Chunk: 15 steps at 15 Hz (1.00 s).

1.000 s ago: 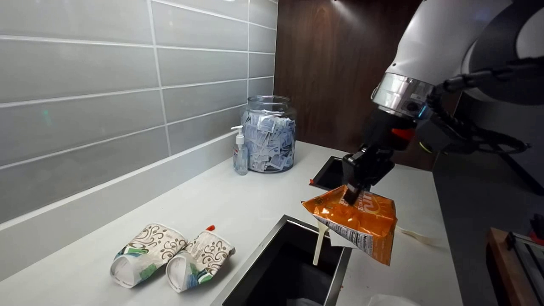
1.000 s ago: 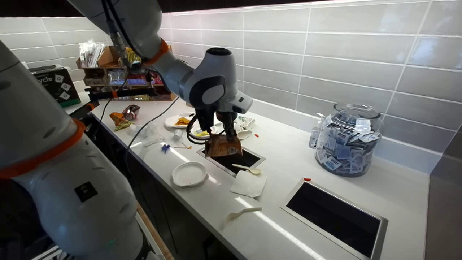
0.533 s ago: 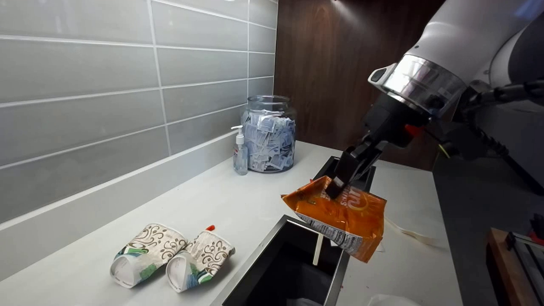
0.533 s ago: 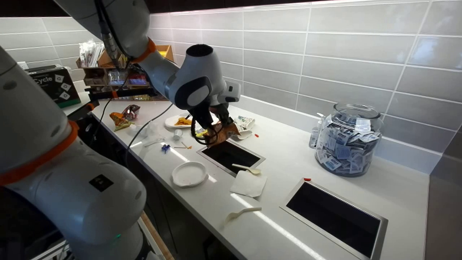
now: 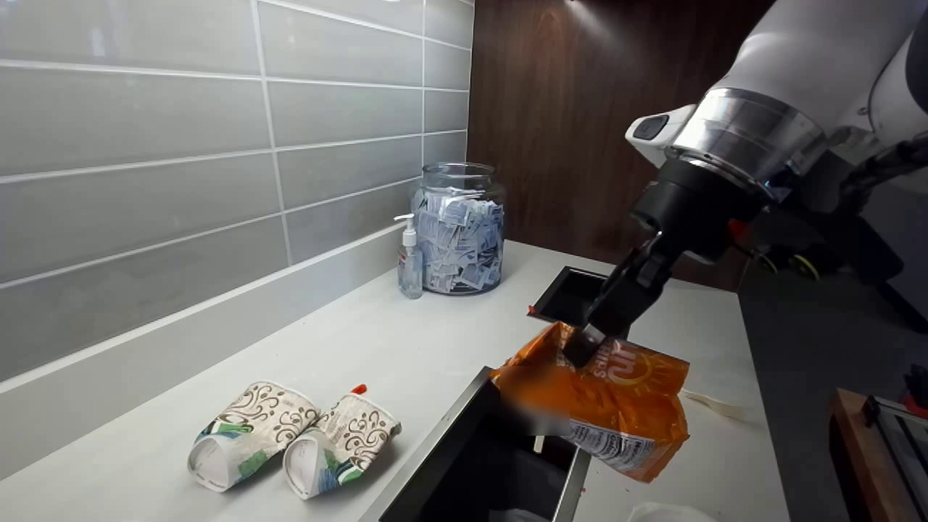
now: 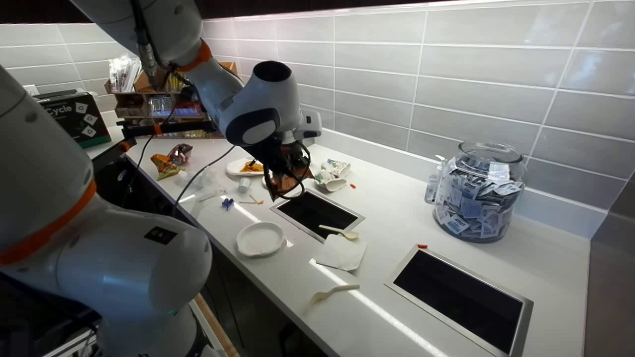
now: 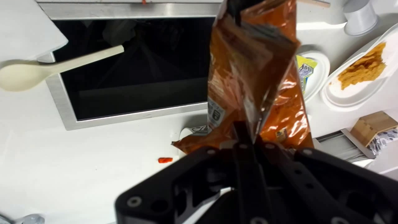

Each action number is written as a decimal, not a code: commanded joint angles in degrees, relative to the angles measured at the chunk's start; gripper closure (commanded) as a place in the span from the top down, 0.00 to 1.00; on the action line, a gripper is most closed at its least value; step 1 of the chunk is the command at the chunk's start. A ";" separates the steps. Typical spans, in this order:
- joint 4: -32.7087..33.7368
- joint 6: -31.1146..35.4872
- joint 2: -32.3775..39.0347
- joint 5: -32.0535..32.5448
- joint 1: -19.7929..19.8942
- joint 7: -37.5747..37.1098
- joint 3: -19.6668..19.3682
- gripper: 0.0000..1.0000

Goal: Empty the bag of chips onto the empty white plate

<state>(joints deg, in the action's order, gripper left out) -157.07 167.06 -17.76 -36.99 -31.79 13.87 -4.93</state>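
The bag of chips [image 5: 616, 406] is orange, shiny and crinkled, with white print and a nutrition label. My gripper [image 5: 583, 344] is shut on its upper part and holds it tilted in the air, above the near edge of a black bin opening. In an exterior view the bag [image 6: 285, 182] is partly hidden by the wrist and cables. In the wrist view the bag [image 7: 230, 84] hangs from the fingertips [image 7: 245, 132], pinched and folded. The empty white plate [image 6: 260, 239] lies on the counter near its front edge, apart from the bag.
Black bin openings [image 6: 320, 213] [image 6: 461, 297] are set in the counter. A plate holds orange chips [image 7: 362, 70]; a smaller plate holds a yellow packet [image 7: 306, 70]. Around are two crumpled cups [image 5: 254, 435], a spoon [image 6: 340, 231], a napkin [image 6: 342, 252], a fork [image 6: 332, 292] and a glass jar [image 6: 478, 193].
The arm has swung leftward and back in an exterior view, carrying the bag away from the empty plate's side. The wrist has tilted over and the bag has turned with it. The grip is kept.
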 commanded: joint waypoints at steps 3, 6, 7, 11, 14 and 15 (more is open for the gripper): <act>0.46 -2.76 -1.47 -4.20 -3.63 4.29 -2.85 0.00; 0.72 -6.58 -4.48 -13.00 -10.01 13.96 -8.35 0.00; 0.71 -8.08 -5.59 -15.78 -11.66 17.78 -10.20 0.00; -0.50 -11.23 -8.95 -20.11 -14.19 29.44 -15.31 0.00; -1.22 -12.05 -10.58 -22.36 -15.94 37.75 -18.43 0.00; -1.46 -12.20 -11.08 -23.48 -16.78 40.73 -19.43 0.00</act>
<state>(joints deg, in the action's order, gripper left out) -156.57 156.14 -25.65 -56.70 -46.04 46.45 -21.29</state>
